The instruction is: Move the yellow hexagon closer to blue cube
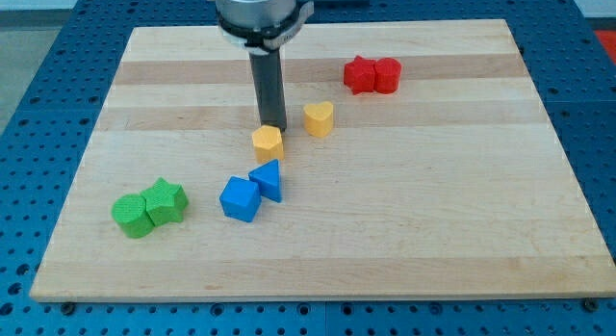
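The yellow hexagon point(268, 142) lies near the middle of the wooden board point(433, 230). The blue cube point(240, 198) lies below and a little left of it, with a blue triangular block point(268, 179) between them, touching the cube's right side. My tip point(273, 126) is at the lower end of the dark rod, right at the hexagon's upper edge, on its top-right side. A yellow heart-shaped block point(319, 117) lies to the right of the rod.
Two red blocks point(372, 75) sit together at the view's upper right. A green star point(166, 201) and a green rounded block point(133, 215) sit together at the lower left. The blue pegboard table point(38, 105) surrounds the board.
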Tool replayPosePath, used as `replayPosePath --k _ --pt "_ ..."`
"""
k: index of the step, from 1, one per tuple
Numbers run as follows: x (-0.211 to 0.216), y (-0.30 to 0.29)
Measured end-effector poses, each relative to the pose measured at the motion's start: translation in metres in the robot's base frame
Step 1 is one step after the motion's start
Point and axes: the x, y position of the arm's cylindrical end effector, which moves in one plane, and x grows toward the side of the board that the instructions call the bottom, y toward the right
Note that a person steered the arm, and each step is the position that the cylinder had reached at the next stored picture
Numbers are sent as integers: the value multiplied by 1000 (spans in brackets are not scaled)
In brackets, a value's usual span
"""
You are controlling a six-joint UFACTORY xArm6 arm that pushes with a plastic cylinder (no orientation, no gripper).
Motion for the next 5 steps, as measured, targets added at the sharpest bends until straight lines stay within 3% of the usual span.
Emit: replayPosePath --k 3,5 --pt "80 16" --pt "66 17"
